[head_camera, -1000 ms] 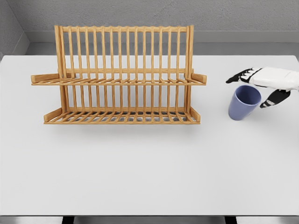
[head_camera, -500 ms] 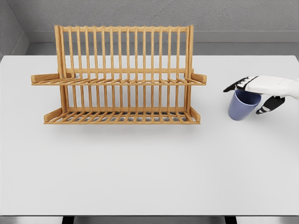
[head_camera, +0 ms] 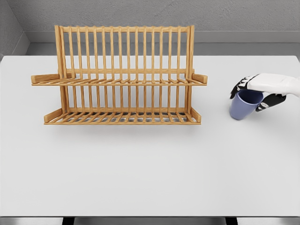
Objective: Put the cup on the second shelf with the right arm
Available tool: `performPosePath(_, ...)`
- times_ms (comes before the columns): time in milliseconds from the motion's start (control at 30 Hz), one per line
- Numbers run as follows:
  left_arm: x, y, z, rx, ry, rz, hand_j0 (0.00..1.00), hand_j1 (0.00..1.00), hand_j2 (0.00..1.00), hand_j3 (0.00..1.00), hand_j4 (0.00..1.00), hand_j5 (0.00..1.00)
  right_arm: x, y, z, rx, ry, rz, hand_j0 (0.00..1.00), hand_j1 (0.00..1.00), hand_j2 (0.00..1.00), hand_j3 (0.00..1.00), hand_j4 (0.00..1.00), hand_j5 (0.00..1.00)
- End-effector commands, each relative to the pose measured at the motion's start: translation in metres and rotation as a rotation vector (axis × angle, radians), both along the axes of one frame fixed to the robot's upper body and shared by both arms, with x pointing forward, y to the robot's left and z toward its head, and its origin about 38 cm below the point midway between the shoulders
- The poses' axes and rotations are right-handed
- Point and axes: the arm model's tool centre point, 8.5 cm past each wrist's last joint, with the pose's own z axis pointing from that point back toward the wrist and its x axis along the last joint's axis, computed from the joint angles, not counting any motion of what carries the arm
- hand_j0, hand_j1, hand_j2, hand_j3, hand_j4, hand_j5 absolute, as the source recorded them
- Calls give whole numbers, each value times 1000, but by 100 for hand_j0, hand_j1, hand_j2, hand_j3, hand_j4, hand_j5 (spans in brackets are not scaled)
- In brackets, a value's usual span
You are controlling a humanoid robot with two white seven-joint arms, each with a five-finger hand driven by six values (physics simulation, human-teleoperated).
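A blue-purple cup (head_camera: 242, 108) stands slightly tilted on the white table, to the right of the wooden dish rack (head_camera: 124, 75). My right hand (head_camera: 246, 100) reaches in from the right edge and sits over the cup's rim. Its dark fingers (head_camera: 237, 87) curl down the cup's far left side and the thumb (head_camera: 265, 104) presses the near right side, so the hand is shut on the cup. The rack has an upper shelf (head_camera: 119, 82) and a lower shelf (head_camera: 122, 117), both bare. The left arm does not show.
The white table (head_camera: 140, 164) spans the view, with its front edge near the bottom. A gap of table separates the rack's right end (head_camera: 199, 79) from the cup. A grey wall runs behind the table.
The right hand came down onto the cup and its fingers closed from spread to curled around the rim. The cup has hardly moved.
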Motion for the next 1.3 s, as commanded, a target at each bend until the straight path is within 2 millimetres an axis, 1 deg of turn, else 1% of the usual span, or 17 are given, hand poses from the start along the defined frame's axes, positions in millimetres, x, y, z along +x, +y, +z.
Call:
performPosePath(0, 0, 0, 0, 0, 0, 0, 100, 100, 100, 100, 100, 100, 1, -1, 3, 6, -6, -5, 64, 64, 64, 64, 64, 64)
performPosePath(133, 0, 0, 0, 0, 0, 0, 100, 100, 100, 100, 100, 100, 4, -2, 12, 6, -26, -7, 63, 63, 63, 63, 63, 63)
performPosePath(233, 0, 0, 0, 0, 0, 0, 100, 100, 100, 100, 100, 100, 11, 1, 33, 6, -72, -2, 63, 63, 63, 63, 63, 63)
performPosePath(300, 0, 0, 0, 0, 0, 0, 100, 100, 100, 100, 100, 100, 13, 1, 40, 6, -88, 0, 63, 63, 63, 63, 63, 63)
performPosePath(367, 0, 0, 0, 0, 0, 0, 100, 100, 100, 100, 100, 100, 14, -2, 53, 21, -123, -10, 63, 63, 63, 63, 63, 63)
performPosePath(400, 0, 0, 0, 0, 0, 0, 100, 100, 100, 100, 100, 100, 15, -2, 54, 21, -126, -10, 63, 63, 63, 63, 63, 63)
performPosePath(500, 0, 0, 0, 0, 0, 0, 100, 100, 100, 100, 100, 100, 15, -2, 69, 36, -166, -12, 63, 63, 63, 63, 63, 63)
performPosePath(567, 0, 0, 0, 0, 0, 0, 100, 100, 100, 100, 100, 100, 15, -1, 71, 35, -173, -10, 63, 63, 63, 63, 63, 63)
performPosePath(667, 0, 0, 0, 0, 0, 0, 100, 100, 100, 100, 100, 100, 15, -4, 85, 50, -211, -18, 63, 63, 63, 63, 63, 63)
performPosePath(700, 0, 0, 0, 0, 0, 0, 100, 100, 100, 100, 100, 100, 15, 0, 87, 52, -219, -6, 63, 63, 63, 63, 63, 63)
performPosePath(800, 0, 0, 0, 0, 0, 0, 100, 100, 100, 100, 100, 100, 10, 7, 106, 65, -273, 22, 63, 63, 63, 63, 63, 63)
performPosePath(867, 0, 0, 0, 0, 0, 2, 100, 100, 100, 100, 100, 100, 10, 12, 111, 66, -285, 35, 63, 63, 63, 63, 63, 63)
performPosePath(900, 0, 0, 0, 0, 0, 0, 100, 100, 100, 100, 100, 100, 8, 14, 117, 71, -304, 43, 63, 63, 63, 63, 63, 63)
performPosePath(967, 0, 0, 0, 0, 0, 0, 100, 100, 100, 100, 100, 100, 6, 20, 122, 72, -320, 62, 63, 63, 63, 63, 63, 63)
performPosePath(1133, 0, 0, 0, 0, -1, 0, 100, 100, 100, 100, 100, 100, 0, 44, 131, 83, -359, 132, 63, 63, 63, 63, 63, 63)
performPosePath(1167, 0, 0, 0, 0, 0, 0, 100, 100, 100, 100, 100, 100, -2, 49, 136, 82, -374, 150, 63, 63, 63, 63, 63, 63)
performPosePath(1267, 0, 0, 0, 0, -1, 0, 100, 100, 100, 100, 100, 100, -3, 63, 139, 90, -391, 184, 63, 63, 63, 63, 63, 63)
